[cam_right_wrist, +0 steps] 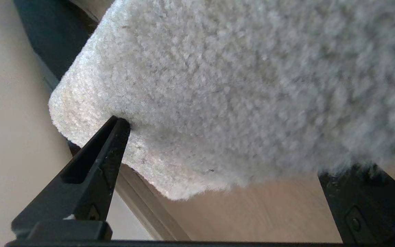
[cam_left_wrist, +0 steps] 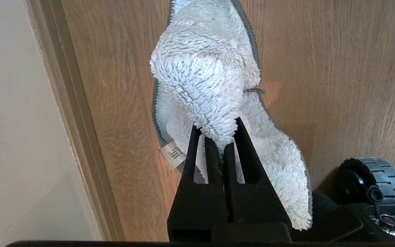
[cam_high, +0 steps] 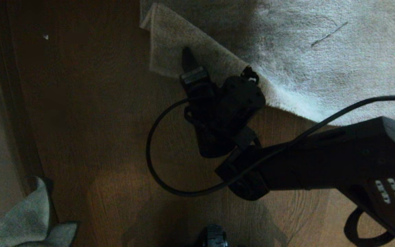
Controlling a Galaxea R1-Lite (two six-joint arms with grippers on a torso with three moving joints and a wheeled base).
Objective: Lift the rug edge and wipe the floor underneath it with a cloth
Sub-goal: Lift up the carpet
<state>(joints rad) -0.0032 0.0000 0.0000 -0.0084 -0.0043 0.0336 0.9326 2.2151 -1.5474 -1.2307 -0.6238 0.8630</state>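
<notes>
**Floor and what is lying on it**

The floor (cam_high: 108,144) is showing as brown wood-grain planking, with the grain running in long swirls. A pale skirting board (cam_left_wrist: 77,130) is bordering it along one side, next to a light wall. A large grey-beige rug (cam_high: 338,58) is lying across the far part of the floor, its straight border running at a slant. The rug edge (cam_high: 173,48) at the corner is lying folded back, so the darker backing is facing up there. A tiny pale speck (cam_high: 45,36) is resting on the bare planks beside the rug.
</notes>
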